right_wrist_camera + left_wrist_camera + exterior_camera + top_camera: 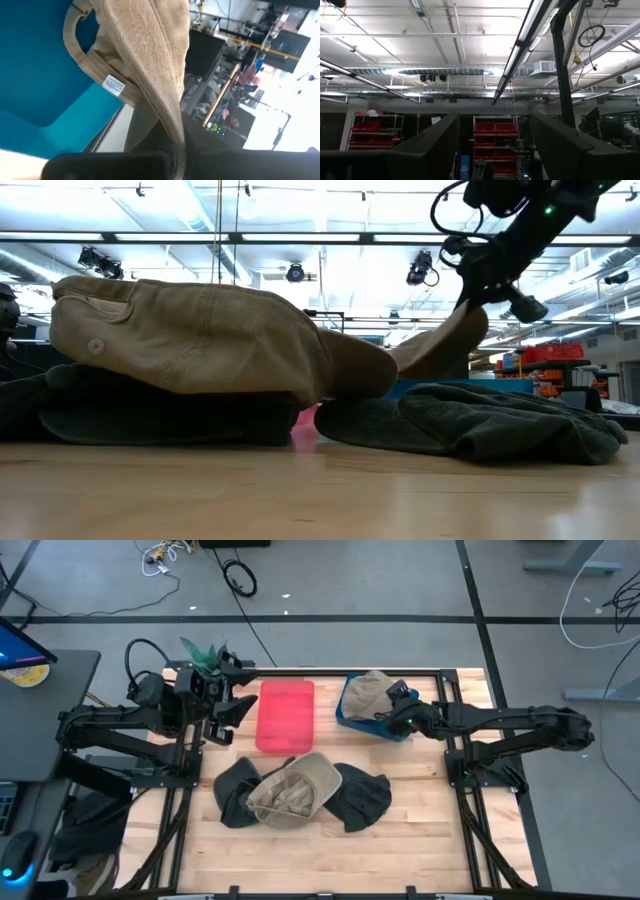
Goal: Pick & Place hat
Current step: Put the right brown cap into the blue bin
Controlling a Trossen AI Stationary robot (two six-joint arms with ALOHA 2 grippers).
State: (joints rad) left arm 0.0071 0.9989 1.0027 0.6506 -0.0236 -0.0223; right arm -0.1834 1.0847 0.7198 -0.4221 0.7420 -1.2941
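Right gripper (392,700) reaches in slanting downward over the blue plastic bin (350,715), fingers clenched on the tan fabric cap (368,690) hanging below them. Left gripper (240,708) raised beside the red plastic tray (284,716), fingers released, empty.

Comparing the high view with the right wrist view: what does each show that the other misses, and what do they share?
Only the high view shows the red bin, the tan hat lying open between two dark hats on the table, and the raised left hand. Only the right wrist view shows the white label and back strap of the held tan hat. Both show the right hand shut on that hat over the blue bin.
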